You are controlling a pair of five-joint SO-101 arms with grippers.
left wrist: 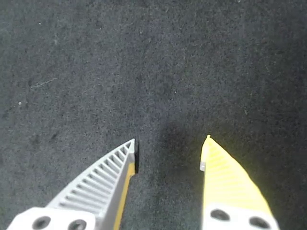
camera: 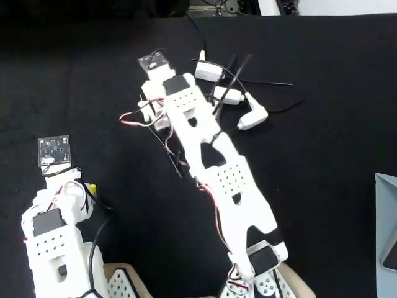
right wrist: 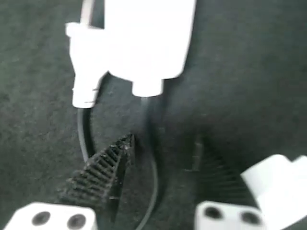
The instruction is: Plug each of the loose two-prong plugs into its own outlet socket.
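Your tabletop is a wide black cloth, and the job on it looks barely begun.

The right arm is the biggest thing on it. It stretches from about 5 o'clock up towards 11 o'clock, ending beside the white pieces. The left arm sits low at 7 o'clock, well apart from them.

The task's things are gathered near 12 to 1 o'clock. The outlet block is farthest out, the straight plug is just beside it, and the angled plug is nearest the centre. The angled plug lies free on the cloth and is clearly not seated. You cannot tell whether the straight plug is pushed home or merely resting against the block. Thin black cables cross the group.

The right gripper hangs over a cable just short of the block. Its black fingers are spread and hold nothing. The left gripper is over bare cloth, and its fingers are likewise released and hold nothing.

So at least one plug remains for you to seat, probably more.
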